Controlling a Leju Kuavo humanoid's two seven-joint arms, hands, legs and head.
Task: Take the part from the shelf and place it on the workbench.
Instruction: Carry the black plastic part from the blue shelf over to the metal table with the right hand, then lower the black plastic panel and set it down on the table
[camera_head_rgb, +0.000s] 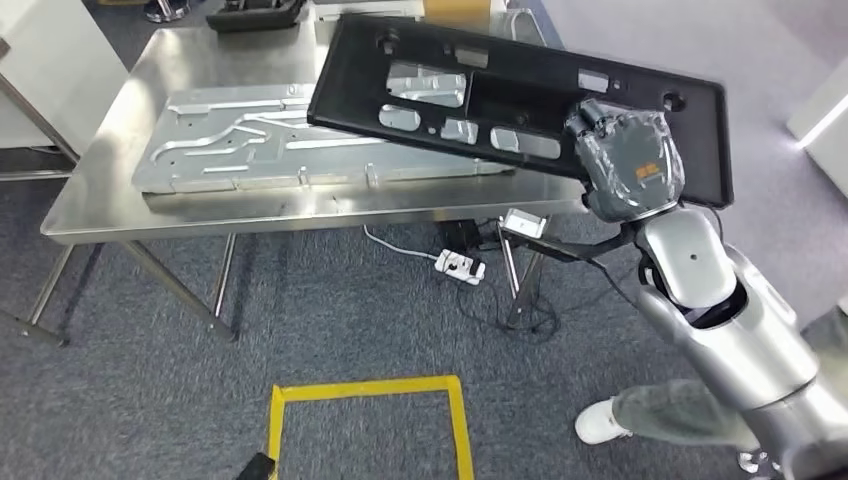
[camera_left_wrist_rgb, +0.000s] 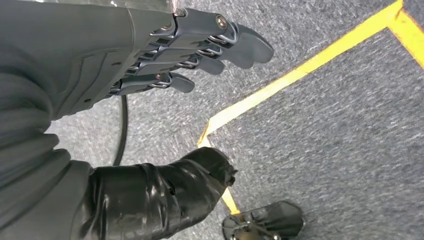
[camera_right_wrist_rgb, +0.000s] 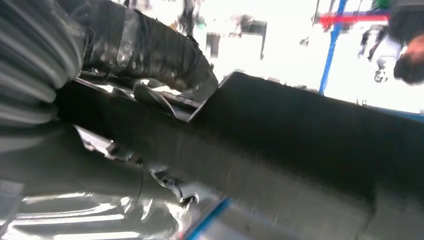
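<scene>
The steel workbench (camera_head_rgb: 110, 190) fills the ten o'clock side of the head view, carrying a silver stamped panel (camera_head_rgb: 260, 140); above its three o'clock end hangs the long black part (camera_head_rgb: 520, 100), tilted, long axis running nine to three o'clock; the right hand (camera_head_rgb: 625, 160) holds its three o'clock end; the left hand (camera_left_wrist_rgb: 150, 60) hangs over carpet, fingers loosely extended and holding nothing; the part looks flat, rigid, pierced by cut-outs.
</scene>
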